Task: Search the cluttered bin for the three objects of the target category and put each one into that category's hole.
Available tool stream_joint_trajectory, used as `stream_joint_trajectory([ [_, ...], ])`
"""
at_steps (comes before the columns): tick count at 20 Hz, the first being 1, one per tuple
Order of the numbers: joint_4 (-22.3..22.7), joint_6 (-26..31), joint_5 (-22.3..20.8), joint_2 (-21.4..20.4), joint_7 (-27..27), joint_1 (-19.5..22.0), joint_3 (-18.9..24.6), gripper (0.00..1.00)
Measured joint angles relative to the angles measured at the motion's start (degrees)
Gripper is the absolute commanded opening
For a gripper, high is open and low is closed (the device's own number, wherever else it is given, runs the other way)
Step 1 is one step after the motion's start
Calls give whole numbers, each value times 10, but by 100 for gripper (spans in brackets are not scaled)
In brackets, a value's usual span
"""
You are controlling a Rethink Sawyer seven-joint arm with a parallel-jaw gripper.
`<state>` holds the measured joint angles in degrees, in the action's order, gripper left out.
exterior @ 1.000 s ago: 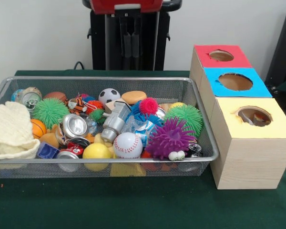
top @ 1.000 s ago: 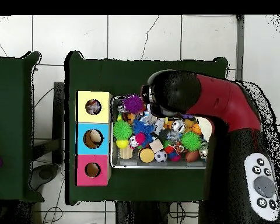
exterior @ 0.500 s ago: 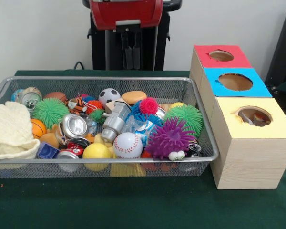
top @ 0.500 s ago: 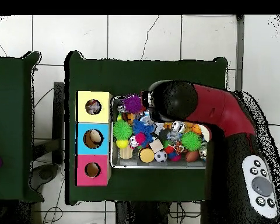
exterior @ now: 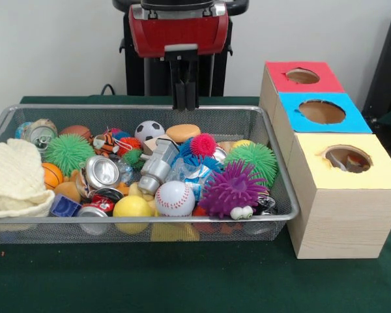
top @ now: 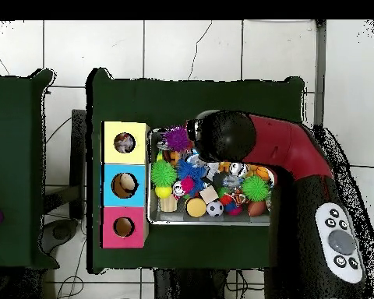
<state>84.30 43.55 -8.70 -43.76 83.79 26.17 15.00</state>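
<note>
While the wire bin (exterior: 274,163) sits on the green table (exterior: 182,280), its contents lie heaped: a baseball (exterior: 174,198) and a yellow ball (exterior: 131,207) against the bin's front wall, a purple spiky ball (exterior: 231,188) toward its front right corner, a green spiky ball (exterior: 253,160) just behind that. A soccer ball (exterior: 149,130) and a tan puck-shaped piece (exterior: 182,132) rest near the back wall. A second green spiky ball (exterior: 67,152), a basketball (exterior: 51,175) and crushed cans (exterior: 101,173) occupy the left half; a cream knitted cloth (exterior: 13,179) drapes over the left end.

Beside the bin's right end stands a wooden box (exterior: 339,215) with three holes: red hole (exterior: 302,76) rearmost, blue hole (exterior: 321,111) in the middle, yellow hole (exterior: 347,158) nearest the front edge, something showing inside the yellow.

The gripper (exterior: 184,98) hangs above the bin's front part, apart from every object; its fingers look drawn close together, holding nothing. Overhead, the red arm (top: 280,144) covers the bin's upper right part.
</note>
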Motion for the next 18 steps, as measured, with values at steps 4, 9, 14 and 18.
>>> stream_joint_trajectory([
  [4,2,-15,-2,2,0,0,2,0],
  [9,6,-37,-3,8,0,0,10,0],
  [14,22,-48,-5,12,0,0,17,0],
  [18,35,-51,-6,13,0,0,17,0],
])
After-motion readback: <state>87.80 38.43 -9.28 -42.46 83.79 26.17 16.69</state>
